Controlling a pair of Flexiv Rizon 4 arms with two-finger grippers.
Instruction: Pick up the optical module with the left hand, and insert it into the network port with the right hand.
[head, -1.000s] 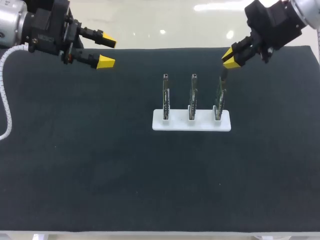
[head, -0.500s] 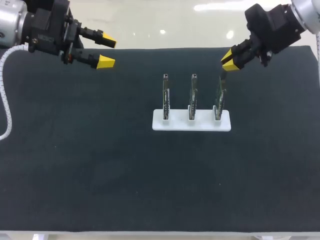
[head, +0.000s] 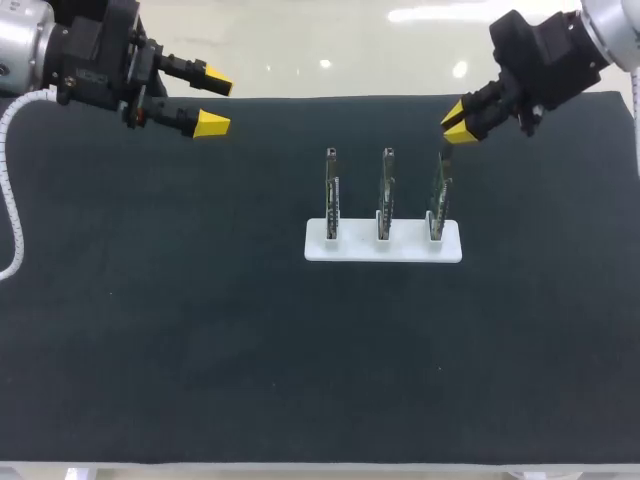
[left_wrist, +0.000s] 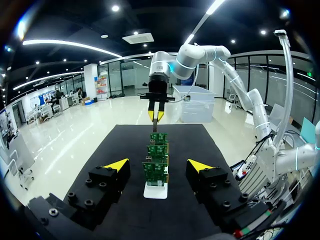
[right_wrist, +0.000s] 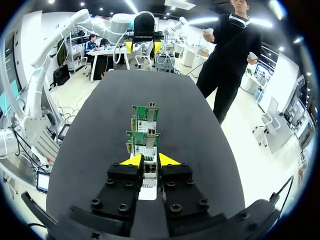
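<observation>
The left arm (head: 20, 45) ends in a brushed silver cylinder, with a white coiled cable (head: 8, 200) looping off it. Its left gripper (head: 213, 103) is a blocky matt black body carrying two slim black fingers (head: 210, 124) with bright yellow wedge tips (round black screws (left_wrist: 88, 202) stud the finger blocks in the left wrist view). The right arm (head: 610, 25) has the same silver cuff, a smooth white shell and a black right gripper (head: 460, 122).

can't make out any text or numbers on the circuit boards (head: 385, 190), the white holder (head: 383, 250) or the black worktop (head: 200, 320). way too small to read.
</observation>
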